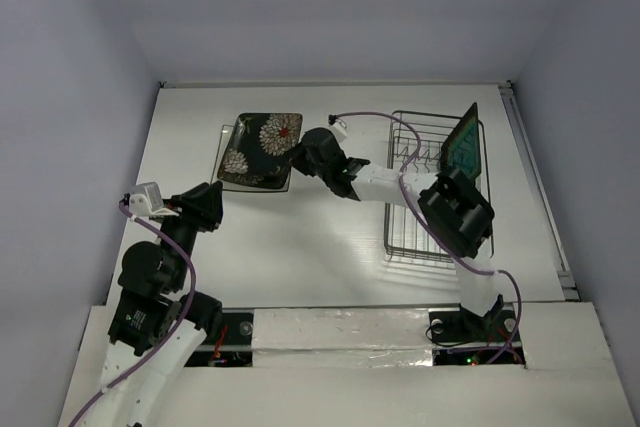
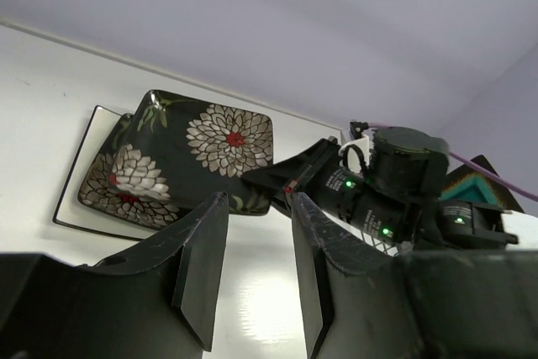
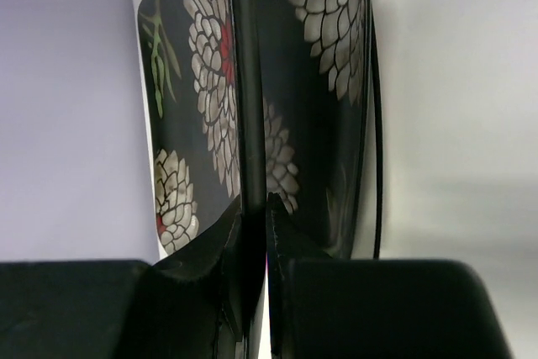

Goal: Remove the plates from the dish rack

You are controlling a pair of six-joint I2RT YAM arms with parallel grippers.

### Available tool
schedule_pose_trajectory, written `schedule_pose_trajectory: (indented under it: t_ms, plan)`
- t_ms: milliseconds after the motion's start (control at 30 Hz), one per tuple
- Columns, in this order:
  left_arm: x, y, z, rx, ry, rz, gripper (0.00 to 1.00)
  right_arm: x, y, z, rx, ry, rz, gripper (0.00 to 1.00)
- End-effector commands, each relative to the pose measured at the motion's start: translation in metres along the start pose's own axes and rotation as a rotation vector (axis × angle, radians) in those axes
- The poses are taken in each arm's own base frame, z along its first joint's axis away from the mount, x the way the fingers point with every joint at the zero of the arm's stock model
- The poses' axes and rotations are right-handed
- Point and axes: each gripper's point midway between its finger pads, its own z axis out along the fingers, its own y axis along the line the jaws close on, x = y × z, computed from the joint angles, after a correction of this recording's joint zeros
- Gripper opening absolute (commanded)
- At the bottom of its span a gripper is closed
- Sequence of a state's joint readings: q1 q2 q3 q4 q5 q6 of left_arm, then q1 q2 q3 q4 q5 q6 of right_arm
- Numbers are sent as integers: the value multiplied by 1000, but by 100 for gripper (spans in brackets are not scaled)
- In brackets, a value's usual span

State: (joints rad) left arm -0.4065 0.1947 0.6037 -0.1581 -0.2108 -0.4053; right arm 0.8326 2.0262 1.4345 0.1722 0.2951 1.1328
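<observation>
While the right hand [image 3: 252, 208] pinches the black plate [image 1: 262, 150] by its rim, lower it flat onto the other black plate.
Let go only once it sits square, far left on the surface [image 1: 300, 247]; left hand [image 2: 252, 250] hovers wide open, empty; teal plate [image 1: 463, 147] stands in the rack [image 1: 400, 237].

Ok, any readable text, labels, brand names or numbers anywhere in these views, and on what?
None can be read. The black flowered plate, pinched by the right gripper, bears only flower patterns. The teal plate and dish rack show no lettering.
</observation>
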Motion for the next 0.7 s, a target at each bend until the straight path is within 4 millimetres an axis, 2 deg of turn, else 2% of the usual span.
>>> schedule_pose_trajectory:
  t_ms: [0,200,500,667]
  plan:
    - [-8,-7,2,24,-26,-9,33,-66,121,-20,-333,-180,247,0]
    - [-8,-7,2,25,-28,-8,33,-45,98,7,-258,-139,232,1]
    - [-10,-8,1,28,-34,-10,33,-26,76,19,-189,-112,223,9]
    - [-10,-8,1,30,-37,-13,33,-13,60,24,-155,-78,185,24]
